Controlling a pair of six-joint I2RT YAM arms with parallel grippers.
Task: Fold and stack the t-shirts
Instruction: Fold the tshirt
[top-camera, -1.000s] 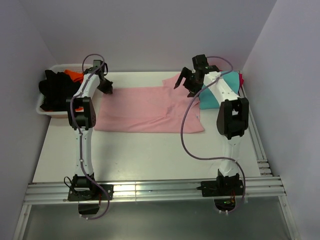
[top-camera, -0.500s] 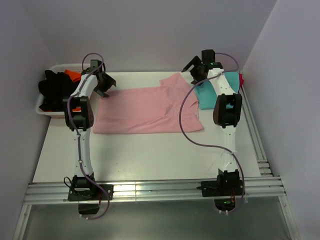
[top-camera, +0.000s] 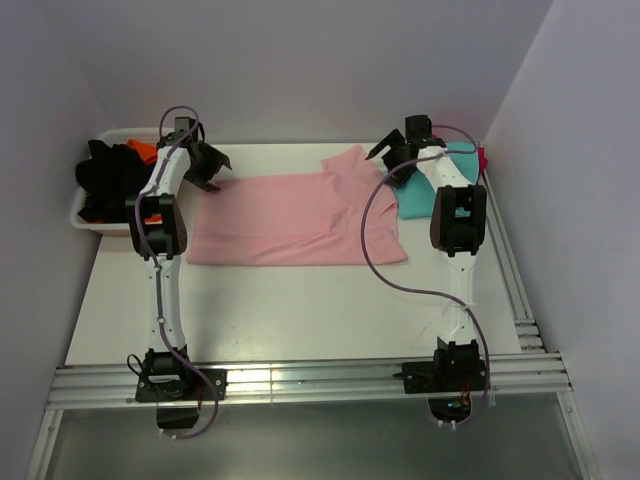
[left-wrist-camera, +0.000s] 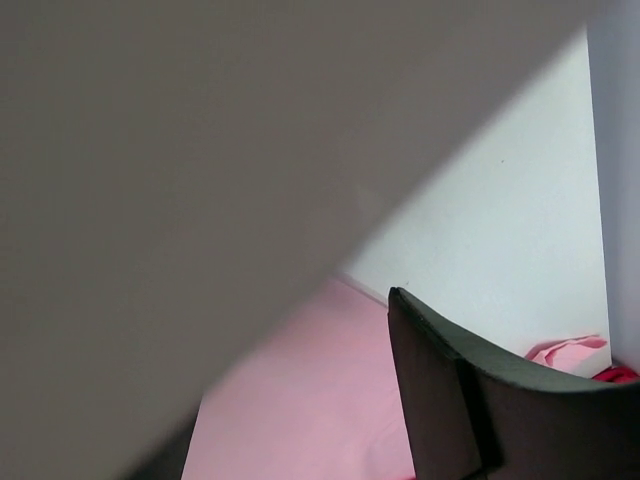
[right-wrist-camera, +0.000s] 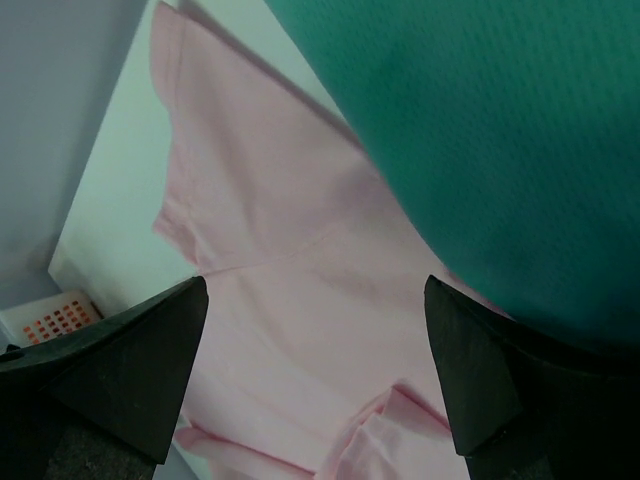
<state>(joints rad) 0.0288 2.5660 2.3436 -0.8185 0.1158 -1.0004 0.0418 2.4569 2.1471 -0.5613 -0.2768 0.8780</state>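
A light pink t-shirt (top-camera: 295, 215) lies spread flat across the middle of the table, also in the right wrist view (right-wrist-camera: 280, 250) and the left wrist view (left-wrist-camera: 320, 400). My left gripper (top-camera: 208, 168) hovers open at the shirt's back left corner, nothing between its fingers (left-wrist-camera: 450, 400). My right gripper (top-camera: 393, 158) is open above the pink sleeve, beside a folded teal t-shirt (top-camera: 420, 195) (right-wrist-camera: 480, 120). A magenta t-shirt (top-camera: 483, 156) peeks out behind the teal one. Black (top-camera: 108, 180) and orange (top-camera: 146, 150) t-shirts sit in the basket.
The white plastic basket (top-camera: 85, 222) stands at the table's back left corner, its grid wall showing in the right wrist view (right-wrist-camera: 58, 320). Walls close in the back and both sides. A blurred grey surface fills the upper left of the left wrist view.
My left gripper has opened and let go of the pink shirt's back left corner. The right gripper has come down, still open above the pink sleeve.
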